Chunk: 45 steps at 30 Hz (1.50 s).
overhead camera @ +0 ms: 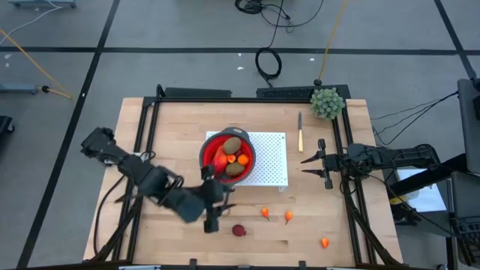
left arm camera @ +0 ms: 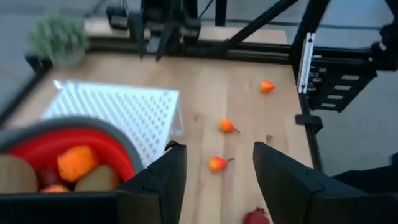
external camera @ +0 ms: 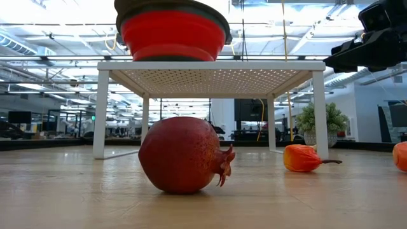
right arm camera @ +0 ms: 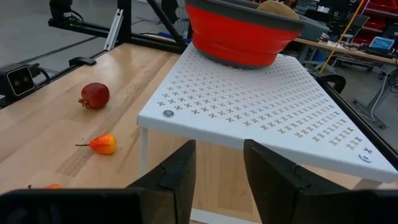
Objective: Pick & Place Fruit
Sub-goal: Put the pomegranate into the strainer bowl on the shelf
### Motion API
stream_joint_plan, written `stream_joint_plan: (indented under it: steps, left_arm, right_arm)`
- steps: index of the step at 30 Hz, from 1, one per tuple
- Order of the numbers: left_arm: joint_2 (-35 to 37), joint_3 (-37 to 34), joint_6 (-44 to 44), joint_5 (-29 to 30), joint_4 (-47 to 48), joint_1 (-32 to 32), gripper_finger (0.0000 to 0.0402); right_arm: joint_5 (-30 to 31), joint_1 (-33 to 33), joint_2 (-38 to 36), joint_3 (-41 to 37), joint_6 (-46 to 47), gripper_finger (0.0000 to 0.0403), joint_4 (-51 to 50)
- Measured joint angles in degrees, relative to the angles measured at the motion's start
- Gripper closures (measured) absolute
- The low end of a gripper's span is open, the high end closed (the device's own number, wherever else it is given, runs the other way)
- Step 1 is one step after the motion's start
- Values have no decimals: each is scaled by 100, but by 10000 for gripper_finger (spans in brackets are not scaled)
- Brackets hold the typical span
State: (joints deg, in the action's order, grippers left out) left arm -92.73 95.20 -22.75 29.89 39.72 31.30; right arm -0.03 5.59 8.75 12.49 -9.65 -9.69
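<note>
A red bowl (overhead camera: 227,154) stands on a white perforated rack (overhead camera: 271,161) and holds two brown kiwi-like ovals, an orange piece and a red-orange oblong. A dark red ball (overhead camera: 238,230) (external camera: 181,154) and three small orange bits (overhead camera: 265,213) (overhead camera: 288,217) (overhead camera: 324,242) lie on the wood near the table's near edge. My left gripper (overhead camera: 217,199) (left arm camera: 214,180) hovers open and empty beside the bowl's near side, above the table. My right gripper (overhead camera: 306,165) (right arm camera: 217,168) waits open at the rack's right edge.
A slim wooden-handled knife (overhead camera: 300,131) lies right of the rack toward the far edge. A green bushy ball (overhead camera: 327,103) sits at the far right corner. Black frame rails (overhead camera: 142,142) run along the table's sides. Bare wood lies around the loose fruit.
</note>
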Motion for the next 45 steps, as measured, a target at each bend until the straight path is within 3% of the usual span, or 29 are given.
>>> stream_joint_plan:
  steps: [3,10,18,29,41,45]
  left_arm:
    - [0,0,323,361,-67,354,231]
    - [-365,2,656,596,-121,833,260]
    - [-1098,2,1192,129,-436,978,275]
    - [-1978,0,1262,91,-646,910,275]
    - [-2535,0,1212,-548,-633,654,274]
    - [-2577,-9,1083,-640,-577,560,257]
  right_arm:
    - [1,1,0,0,0,273,1]
    - [0,0,0,0,2,273,-2]
    - [0,0,0,0,2,273,-2]
    - [0,0,0,0,2,273,7]
    - [-2,2,0,0,142,273,46]
    - [-2,1,0,0,168,273,46]
